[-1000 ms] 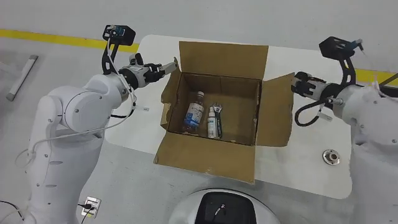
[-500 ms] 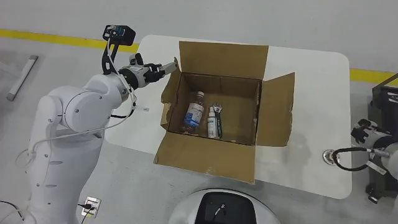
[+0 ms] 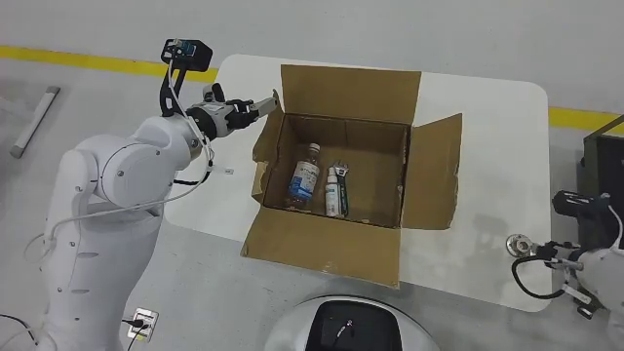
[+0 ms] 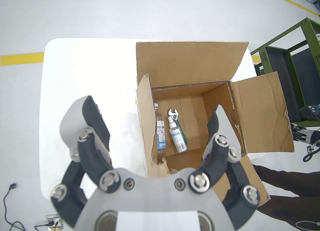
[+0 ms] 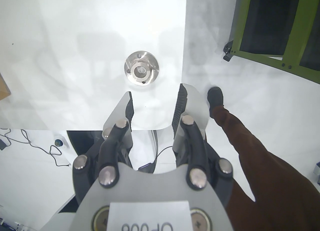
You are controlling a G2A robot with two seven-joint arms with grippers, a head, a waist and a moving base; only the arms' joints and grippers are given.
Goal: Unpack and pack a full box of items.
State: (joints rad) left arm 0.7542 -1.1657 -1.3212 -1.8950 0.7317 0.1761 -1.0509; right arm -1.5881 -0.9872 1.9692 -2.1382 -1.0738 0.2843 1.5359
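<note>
An open cardboard box (image 3: 351, 93) stands in the middle of the white table (image 3: 487, 127). On its floor lie a clear bottle (image 3: 304, 179), a small spray bottle (image 3: 332, 193) and a wrench (image 3: 343, 185). My left gripper (image 3: 265, 105) hangs open just outside the box's left flap; its wrist view looks down on the box (image 4: 190, 62), bottle (image 4: 160, 137), spray bottle (image 4: 176, 137) and wrench (image 4: 175, 114). My right gripper (image 5: 156, 94) is open over the table's front right corner, a short way from a round metal flange (image 5: 141, 67) (image 3: 520, 246).
A green metal rack (image 5: 275, 17) stands on the floor to the table's right. A person's leg in dark trousers with a black shoe (image 5: 215, 97) is close beside that corner. The box's right flap (image 3: 436, 174) lies spread outwards.
The right arm has swung from beside the box's right flap down to the table's front right corner near the flange. The left arm and the box contents have not moved.
</note>
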